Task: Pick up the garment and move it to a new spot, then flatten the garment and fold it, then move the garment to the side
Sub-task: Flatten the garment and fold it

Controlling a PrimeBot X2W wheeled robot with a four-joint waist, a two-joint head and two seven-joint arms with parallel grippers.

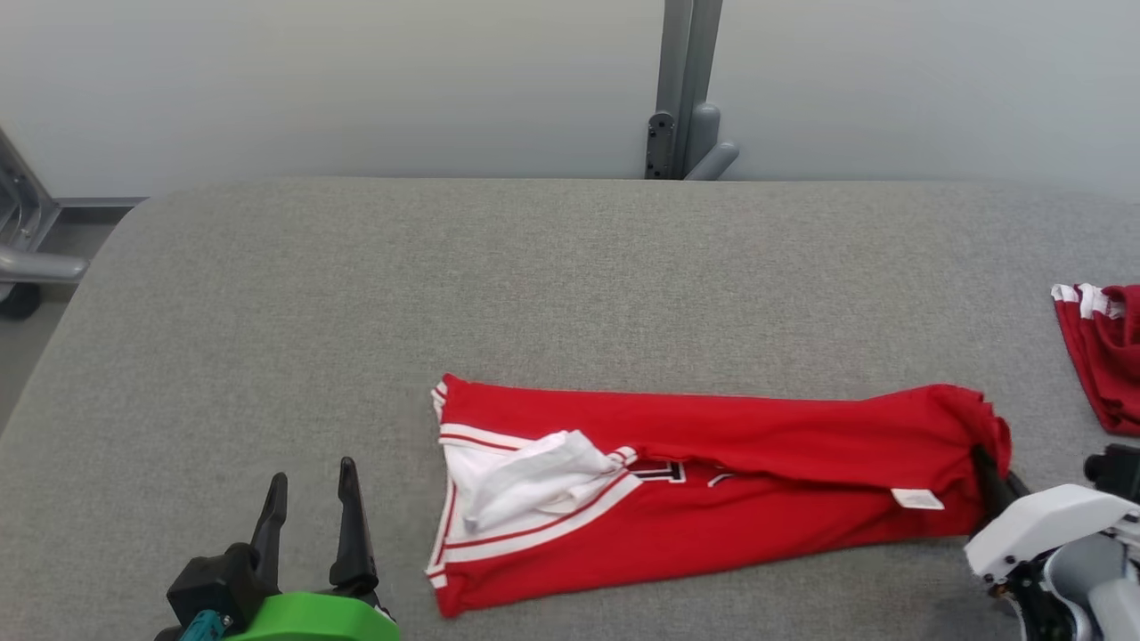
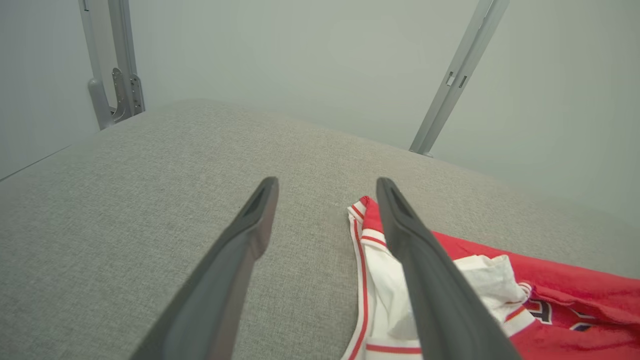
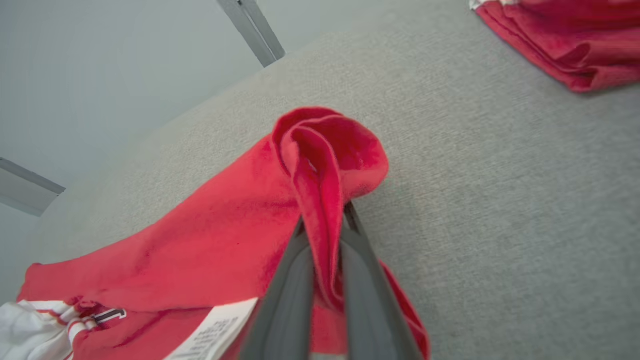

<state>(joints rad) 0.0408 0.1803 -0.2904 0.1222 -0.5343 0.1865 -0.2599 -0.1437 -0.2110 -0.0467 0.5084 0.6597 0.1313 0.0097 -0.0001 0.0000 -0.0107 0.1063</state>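
Note:
The garment (image 1: 712, 481) is a red jersey with white trim and dark lettering, folded lengthwise into a long strip across the grey table, collar end to the left. My right gripper (image 1: 987, 465) is shut on the garment's right end; in the right wrist view its two dark fingers (image 3: 290, 280) pinch a bunched red fold (image 3: 325, 165). My left gripper (image 1: 312, 499) stands open and holds nothing, left of the collar end. In the left wrist view the garment's white-trimmed end (image 2: 380, 270) lies partly behind the right finger of that gripper (image 2: 325, 200).
A second red garment (image 1: 1104, 352), folded, lies at the table's right edge, also seen at the top right of the right wrist view (image 3: 565, 45). A grey post (image 1: 681, 89) stands behind the padded table (image 1: 356, 294). A metal frame (image 1: 27, 240) is at far left.

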